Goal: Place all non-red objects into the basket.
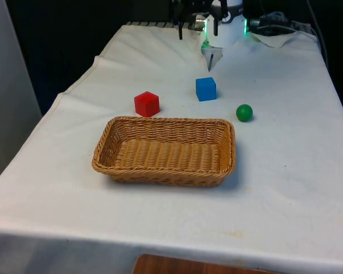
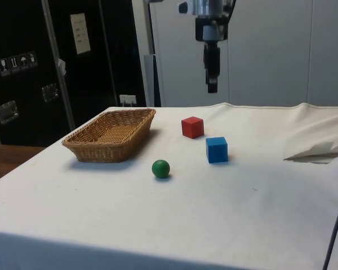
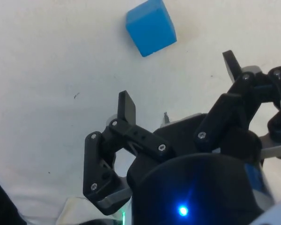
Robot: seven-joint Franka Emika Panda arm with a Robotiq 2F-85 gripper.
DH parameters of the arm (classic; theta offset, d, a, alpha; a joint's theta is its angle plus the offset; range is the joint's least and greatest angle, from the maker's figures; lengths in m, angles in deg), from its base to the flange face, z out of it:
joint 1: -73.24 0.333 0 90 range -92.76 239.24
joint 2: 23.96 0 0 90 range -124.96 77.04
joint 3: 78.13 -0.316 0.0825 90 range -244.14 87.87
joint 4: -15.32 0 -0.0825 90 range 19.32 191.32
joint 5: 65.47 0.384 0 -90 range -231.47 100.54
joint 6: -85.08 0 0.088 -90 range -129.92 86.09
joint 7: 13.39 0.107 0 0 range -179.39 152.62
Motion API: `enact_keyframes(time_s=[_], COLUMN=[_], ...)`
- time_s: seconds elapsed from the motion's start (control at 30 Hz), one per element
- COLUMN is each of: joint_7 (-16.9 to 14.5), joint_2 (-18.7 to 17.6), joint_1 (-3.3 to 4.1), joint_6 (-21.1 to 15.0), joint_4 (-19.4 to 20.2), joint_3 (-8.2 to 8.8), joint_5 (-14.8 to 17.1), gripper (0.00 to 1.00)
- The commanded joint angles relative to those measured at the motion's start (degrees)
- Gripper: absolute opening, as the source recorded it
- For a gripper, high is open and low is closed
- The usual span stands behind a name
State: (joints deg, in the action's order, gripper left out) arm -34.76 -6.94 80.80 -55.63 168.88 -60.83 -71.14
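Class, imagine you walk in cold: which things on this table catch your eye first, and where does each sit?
A wicker basket sits empty mid-table. Behind it lie a red cube, a blue cube and, toward the front view's right, a green ball. The open claw hangs above the cloth near the blue cube.

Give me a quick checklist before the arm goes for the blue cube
1. Hand open and holding nothing: ok; the wrist view shows its fingers apart with bare cloth between them.
2. Hand raised off the table: ok; in the side view it hangs well above the cloth.
3. Blue cube free to grasp: ok; it stands apart from the red cube and the green ball.
4. Hand lined up over the blue cube: not ok; the wrist view shows the cube off to one side of the fingers.
5. Basket ready: ok; nothing lies in it.
6. Red cube staying out: ok; it sits on the cloth beside the basket.
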Motion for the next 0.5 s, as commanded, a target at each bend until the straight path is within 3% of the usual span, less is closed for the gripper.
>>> enact_keyframes(time_s=[0.0, 0.1, 0.13, 0.2, 0.43, 0.47], joint_7=[-0.3, -0.4, -0.1, -0.9, -1.9, -1.3], joint_2=[-0.7, -1.8, -1.7, -2.8, -5.6, -5.4], joint_1=[0.34, 0.46, 0.11, 0.63, 1.03, 0.52], joint_6=[-1.5, -2.8, -1.9, -3.7, -6.1, -4.9], joint_4=[0.6, 1.0, 0.6, 1.4, 2.1, 1.7], joint_3=[0.06, -0.11, -0.23, -0.11, -0.23, -0.46], joint_5=[0.6, 1.0, 0.3, 1.9, 3.7, 2.7], gripper=[1.00, 1.00, 1.00, 1.00, 1.00, 1.00])
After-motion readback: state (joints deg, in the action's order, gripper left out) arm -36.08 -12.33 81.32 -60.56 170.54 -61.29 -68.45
